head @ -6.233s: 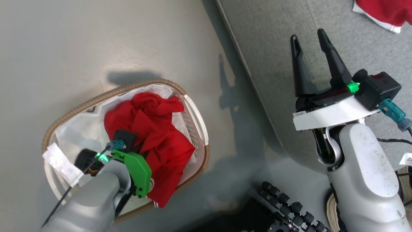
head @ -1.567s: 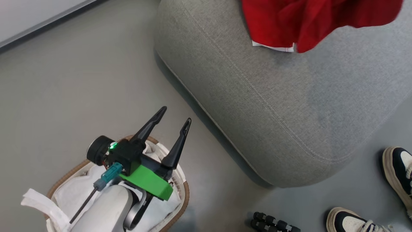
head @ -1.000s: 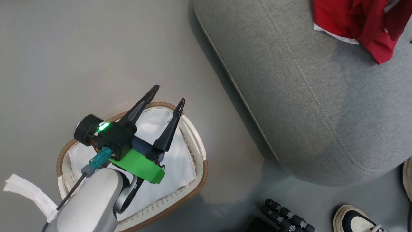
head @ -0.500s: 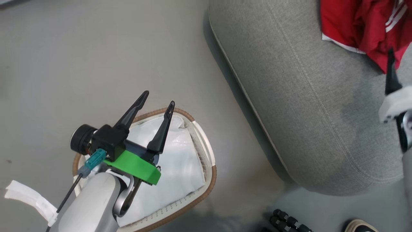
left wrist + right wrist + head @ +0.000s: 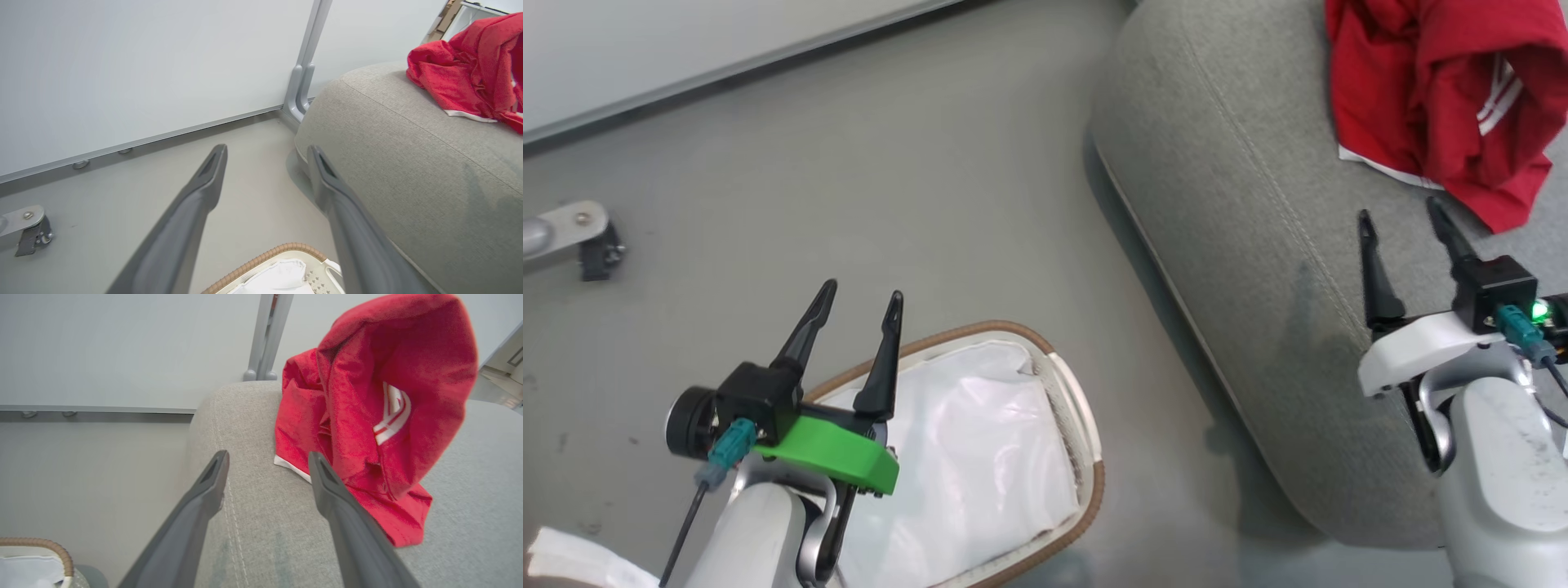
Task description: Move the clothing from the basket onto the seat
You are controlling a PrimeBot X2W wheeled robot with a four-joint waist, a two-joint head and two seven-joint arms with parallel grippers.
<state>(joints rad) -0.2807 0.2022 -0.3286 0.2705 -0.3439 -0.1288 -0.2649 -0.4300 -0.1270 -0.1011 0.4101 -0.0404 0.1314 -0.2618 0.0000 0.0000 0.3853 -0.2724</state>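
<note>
- Head view: the left gripper [image 5: 861, 291] hangs over the far-left rim of the basket [image 5: 980, 329], its two dark fingers spread fairly wide with nothing between them.
- The basket stands on the floor [image 5: 915, 188], just beside the seat's rounded edge but apart from it. The part of its inside that shows is white lining [image 5: 980, 457]; the left arm covers its left part.
- The right gripper [image 5: 1396, 211] is above the seat [image 5: 1241, 204], with its fingers parted about as wide and empty. Its tips point at the red clothing [image 5: 1429, 90], and the right-hand tip comes close to the cloth's lower hem.
- The red clothing lies bunched on the seat top, near the seat's rounded corner, with white stripes showing in a fold.
- A caster [image 5: 580, 233] sits on the floor at the left edge, below a pale wall panel [image 5: 686, 49].
- Left wrist view: the left gripper [image 5: 267, 150] is open and bare, looking over the floor toward the wall panel [image 5: 143, 61] and a grey post [image 5: 304, 81].
- The basket [image 5: 265, 255] rim and some of the lining [image 5: 278, 277] show at the bottom. The seat [image 5: 408, 163] rises on the right, and the red clothing [image 5: 461, 81] lies on its top.
- Right wrist view: the right gripper [image 5: 268, 456] is open over the seat [image 5: 470, 498]. One finger crosses in front of the red clothing [image 5: 367, 396]; whether it touches the cloth I cannot tell.
- The clothing stands up in a crumpled heap near the seat's corner.
- A bit of the basket [image 5: 49, 545] rim shows at the lower left corner.
</note>
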